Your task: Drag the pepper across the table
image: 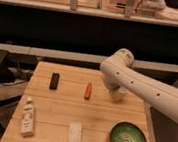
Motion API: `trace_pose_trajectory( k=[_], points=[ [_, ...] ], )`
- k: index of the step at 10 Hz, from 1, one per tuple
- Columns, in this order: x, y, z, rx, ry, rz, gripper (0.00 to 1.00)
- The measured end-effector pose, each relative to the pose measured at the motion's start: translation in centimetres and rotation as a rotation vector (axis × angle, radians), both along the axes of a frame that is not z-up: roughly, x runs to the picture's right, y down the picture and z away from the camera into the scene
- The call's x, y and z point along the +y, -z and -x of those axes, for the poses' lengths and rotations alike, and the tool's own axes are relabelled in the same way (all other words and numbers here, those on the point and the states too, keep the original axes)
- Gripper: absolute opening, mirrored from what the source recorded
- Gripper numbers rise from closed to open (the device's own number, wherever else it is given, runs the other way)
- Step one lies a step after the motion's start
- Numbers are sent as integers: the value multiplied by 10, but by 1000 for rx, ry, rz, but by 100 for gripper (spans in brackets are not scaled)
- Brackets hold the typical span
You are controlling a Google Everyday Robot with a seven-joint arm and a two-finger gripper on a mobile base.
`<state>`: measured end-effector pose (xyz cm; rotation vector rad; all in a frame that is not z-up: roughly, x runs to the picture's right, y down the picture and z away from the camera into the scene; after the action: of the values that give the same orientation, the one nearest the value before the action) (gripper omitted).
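The pepper (88, 90) is a small red-orange chili lying lengthwise on the light wooden table (61, 106), near the middle of its far half. My white arm reaches in from the right, its bend above the table's far right part. The gripper (117, 95) hangs just below that bend, well above the table and a short way to the right of the pepper, apart from it. Its jaws stand open with nothing in them, and the arm partly hides them.
A black rectangular bar (54, 81) lies left of the pepper. A white bottle (28, 118) lies at the front left, a white block (75, 133) at the front middle, and a green bowl (128, 141) at the front right. A dark chair stands left of the table.
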<state>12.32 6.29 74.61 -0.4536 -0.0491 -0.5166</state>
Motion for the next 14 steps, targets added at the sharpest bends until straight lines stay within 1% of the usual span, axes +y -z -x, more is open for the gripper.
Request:
trace_pose_trajectory(
  k=[3, 5, 7, 14],
  points=[
    [0, -8, 8, -34, 44, -4, 80],
    [-1, -11, 10, -50, 64, -6, 80],
    [-2, -18, 15, -77, 96, -9, 80],
    [-2, -37, 27, -145, 178, -13, 80]
  ],
)
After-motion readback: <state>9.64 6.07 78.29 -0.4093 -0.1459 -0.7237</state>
